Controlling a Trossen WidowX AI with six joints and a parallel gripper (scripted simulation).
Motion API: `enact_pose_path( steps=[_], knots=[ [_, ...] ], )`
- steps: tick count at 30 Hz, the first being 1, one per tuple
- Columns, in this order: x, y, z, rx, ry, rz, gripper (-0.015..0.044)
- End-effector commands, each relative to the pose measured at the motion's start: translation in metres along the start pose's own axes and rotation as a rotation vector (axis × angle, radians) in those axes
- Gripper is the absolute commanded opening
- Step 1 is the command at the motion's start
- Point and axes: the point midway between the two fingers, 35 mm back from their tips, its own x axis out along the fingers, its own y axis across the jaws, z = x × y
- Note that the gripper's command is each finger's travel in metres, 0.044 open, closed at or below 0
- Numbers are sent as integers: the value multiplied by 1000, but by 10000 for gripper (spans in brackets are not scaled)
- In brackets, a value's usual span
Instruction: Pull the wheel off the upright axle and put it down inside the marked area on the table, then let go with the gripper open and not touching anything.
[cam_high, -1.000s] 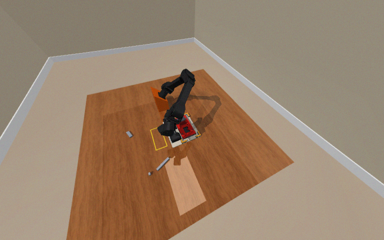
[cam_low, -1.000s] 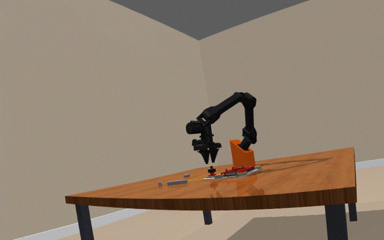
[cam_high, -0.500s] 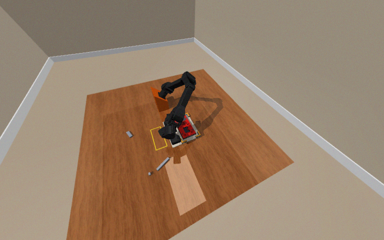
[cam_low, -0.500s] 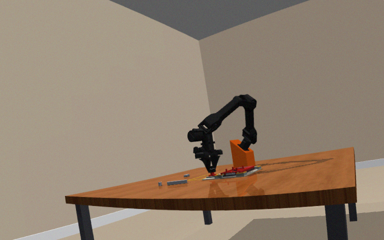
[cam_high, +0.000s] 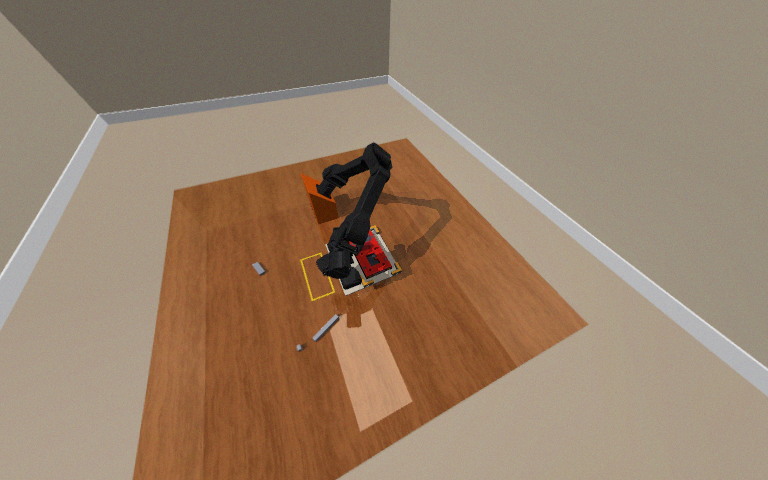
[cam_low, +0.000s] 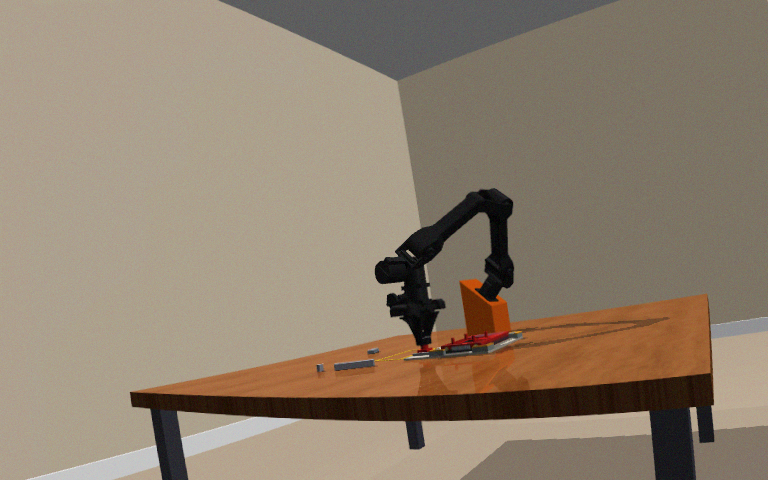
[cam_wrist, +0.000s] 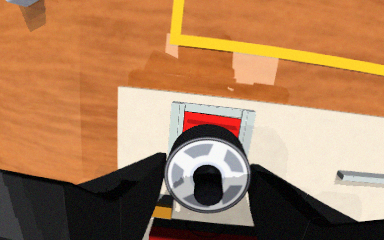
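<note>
Gripping the black-tyred wheel with its silver hub (cam_wrist: 186, 153) between both fingertips of the black parallel-jaw claw (cam_low: 423, 341) (cam_wrist: 207, 167), around the upright black axle (cam_wrist: 208, 194) above the pale board (cam_wrist: 142, 130) (cam_high: 351, 290). Probably needing a straight upward pull next, then a short carry to the yellow-outlined area (cam_wrist: 215, 45) (cam_high: 306, 279). Lying beyond: brown wooden table (cam_high: 254, 396) (cam_low: 271, 390), beige walls (cam_high: 566, 84) (cam_low: 169, 169).

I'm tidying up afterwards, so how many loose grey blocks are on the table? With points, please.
3: one long (cam_high: 326, 327) (cam_low: 354, 365), one tiny beside it (cam_high: 299, 347) (cam_low: 320, 367), one beyond the yellow outline (cam_high: 258, 268) (cam_low: 373, 351). The arm may hide others.
</note>
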Motion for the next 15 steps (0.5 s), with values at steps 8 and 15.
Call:
enact_pose_path(
  steps=[8,15],
  knots=[
    [-3,1,0,-3,-1,1,0],
    [-6,1,0,-3,0,1,0]
  ],
)
